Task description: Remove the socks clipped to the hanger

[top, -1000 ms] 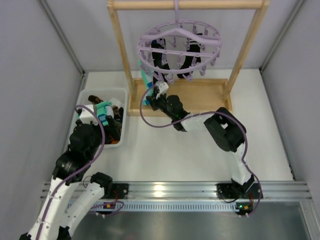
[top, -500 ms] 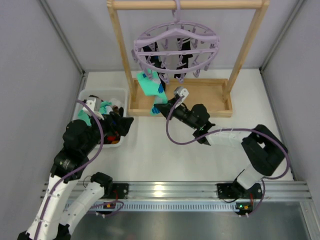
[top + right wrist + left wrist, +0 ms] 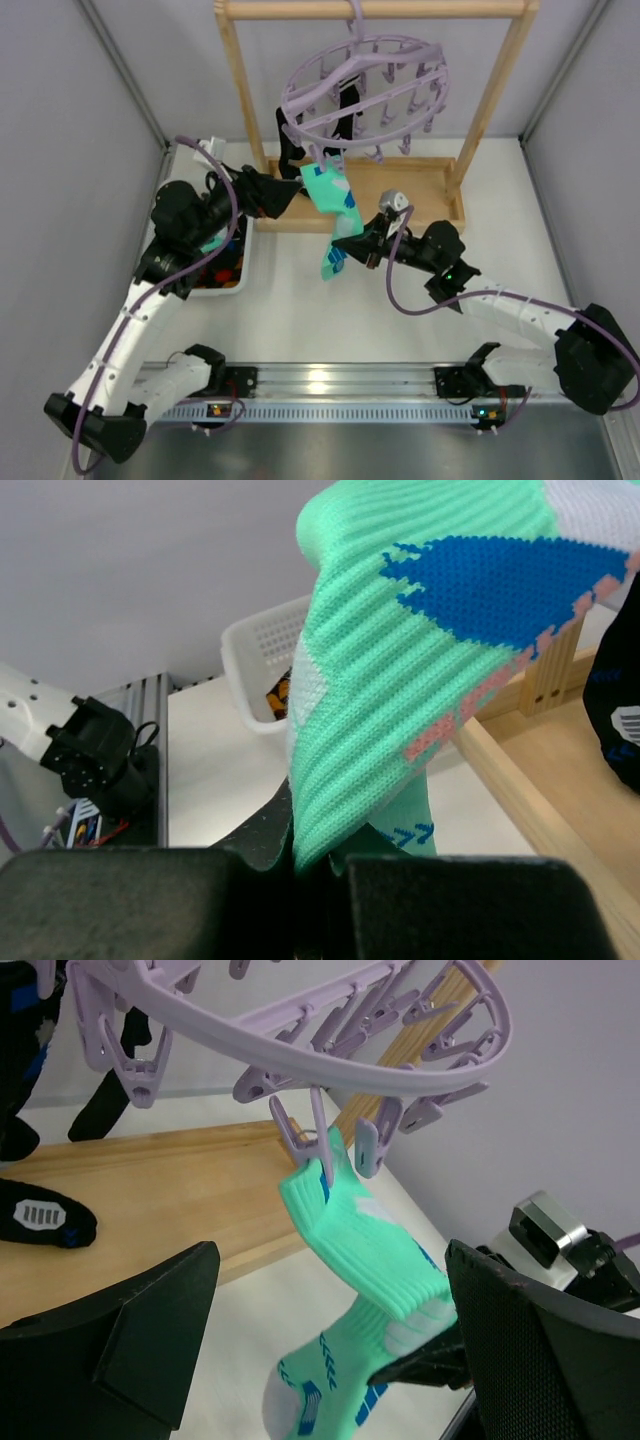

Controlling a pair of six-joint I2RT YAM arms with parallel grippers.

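The lilac hanger (image 3: 365,88) hangs tilted from the wooden frame, with black socks (image 3: 345,105) still clipped to it. A mint-green sock (image 3: 328,195) with blue marks is held at its cuff by one clip peg (image 3: 320,1150) and stretches down and forward. My right gripper (image 3: 342,240) is shut on this sock's lower part (image 3: 430,650), the fabric pinched between its fingers (image 3: 315,865). My left gripper (image 3: 294,193) stands open just left of the sock, close under the hanger rim (image 3: 330,1050). Its wide jaws (image 3: 330,1270) flank the sock (image 3: 370,1260) without touching it.
A white basket (image 3: 215,262) holding loose socks sits at the left, under my left arm. The wooden frame's post (image 3: 240,110) and base tray (image 3: 420,185) stand behind the sock. More black socks (image 3: 40,1215) hang over the tray. Grey walls close in both sides.
My left arm has swung from the basket up to the hanger, still open. My right gripper has pulled the mint sock forward and right, stretching it and tipping the hanger.
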